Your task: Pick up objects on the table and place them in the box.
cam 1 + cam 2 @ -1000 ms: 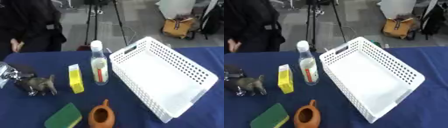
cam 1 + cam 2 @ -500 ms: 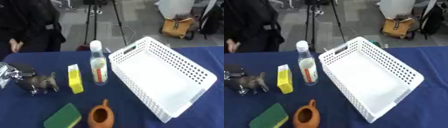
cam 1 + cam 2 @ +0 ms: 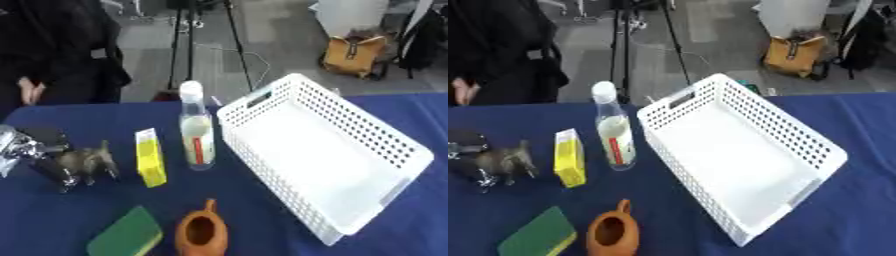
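Blue cloth covers your desk [image 3: 262,210]; beyond its far edge lies grey floor with a tripod [image 3: 206,35] and a yellow bag [image 3: 354,52].

Your box [image 3: 324,150], a white perforated basket, sits on the right half of the desk, set askew, with a handle slot in its far end wall. Nothing is seen inside it.

Just left of the box stands an upright clear bottle [image 3: 196,131] with a white cap and a red-marked label. It is near the box's far corner but apart from it. Beside the bottle, to its left, a yellow carton [image 3: 150,157] lies on the cloth.

Further left you have a small dark animal figure [image 3: 86,164], on its legs, head toward the carton. Your left hand [image 3: 26,147] shows at the left edge, silver and black, right against the figure's rear. You cannot tell from either view whether its fingers are spread, curled or pinching the figure; the contact itself is also unclear.

Near the front edge, an orange-brown clay pot [image 3: 201,231] sits with its mouth up and a spout or handle pointing away from you. To its left a green sponge [image 3: 125,235] lies flat, close to the pot but apart.

Your right hand appears in neither view.
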Available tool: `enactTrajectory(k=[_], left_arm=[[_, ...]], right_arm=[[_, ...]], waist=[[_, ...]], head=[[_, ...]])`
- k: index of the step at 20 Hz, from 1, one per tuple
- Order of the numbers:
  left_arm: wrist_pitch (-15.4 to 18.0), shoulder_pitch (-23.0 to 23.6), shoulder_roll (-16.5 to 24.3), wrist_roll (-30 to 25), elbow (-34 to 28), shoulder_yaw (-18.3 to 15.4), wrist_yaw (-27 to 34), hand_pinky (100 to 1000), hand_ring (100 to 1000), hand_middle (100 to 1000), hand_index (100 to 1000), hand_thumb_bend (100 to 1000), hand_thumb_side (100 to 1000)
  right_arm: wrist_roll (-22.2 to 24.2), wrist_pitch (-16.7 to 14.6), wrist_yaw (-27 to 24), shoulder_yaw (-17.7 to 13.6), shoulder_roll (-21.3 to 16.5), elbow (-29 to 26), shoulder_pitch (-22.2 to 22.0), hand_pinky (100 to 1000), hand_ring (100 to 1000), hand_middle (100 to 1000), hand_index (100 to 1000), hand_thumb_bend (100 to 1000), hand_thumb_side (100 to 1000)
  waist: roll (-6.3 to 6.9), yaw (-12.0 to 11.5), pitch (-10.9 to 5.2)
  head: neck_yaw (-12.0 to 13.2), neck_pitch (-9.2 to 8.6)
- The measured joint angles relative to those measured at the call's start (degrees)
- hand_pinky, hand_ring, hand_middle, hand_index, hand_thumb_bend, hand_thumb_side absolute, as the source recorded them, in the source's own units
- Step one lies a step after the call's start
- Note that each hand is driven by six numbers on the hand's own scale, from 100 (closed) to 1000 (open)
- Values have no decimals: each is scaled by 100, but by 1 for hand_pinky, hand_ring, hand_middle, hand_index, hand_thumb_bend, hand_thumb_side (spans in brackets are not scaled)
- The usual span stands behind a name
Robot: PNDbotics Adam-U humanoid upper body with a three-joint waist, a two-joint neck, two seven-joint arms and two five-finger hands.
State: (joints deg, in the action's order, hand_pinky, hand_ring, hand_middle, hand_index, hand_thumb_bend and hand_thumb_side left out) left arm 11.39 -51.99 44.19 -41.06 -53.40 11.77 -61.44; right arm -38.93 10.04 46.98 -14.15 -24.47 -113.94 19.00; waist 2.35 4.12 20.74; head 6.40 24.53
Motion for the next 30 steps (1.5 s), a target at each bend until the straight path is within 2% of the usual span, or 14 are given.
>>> enactTrajectory(k=[6,15,22,30], left_arm=[[-47,-50,0,-3,-22,-10,-10,852,718,516,623,100,743],[-190,-100,4,-28,-204,-105,6,844,707,504,610,100,746],[-294,-195,19,-143,-295,-131,53,839,702,497,601,100,736],[-351,-349,148,-379,-448,-180,121,843,706,493,597,100,715]], right_arm=[[9,9,0,-16,0,0,-37,630,650,566,567,100,569],[10,14,0,-29,0,0,-73,631,651,566,567,100,571],[15,20,0,-30,0,0,-112,629,651,566,567,100,575],[9,31,1,-32,0,0,-190,628,650,565,566,100,578]], waist=[[3,-41,-9],[35,-102,-135],[64,-172,-268],[176,-235,-459]], head=[[-5,2],[-14,9],[-57,16],[-100,114]])
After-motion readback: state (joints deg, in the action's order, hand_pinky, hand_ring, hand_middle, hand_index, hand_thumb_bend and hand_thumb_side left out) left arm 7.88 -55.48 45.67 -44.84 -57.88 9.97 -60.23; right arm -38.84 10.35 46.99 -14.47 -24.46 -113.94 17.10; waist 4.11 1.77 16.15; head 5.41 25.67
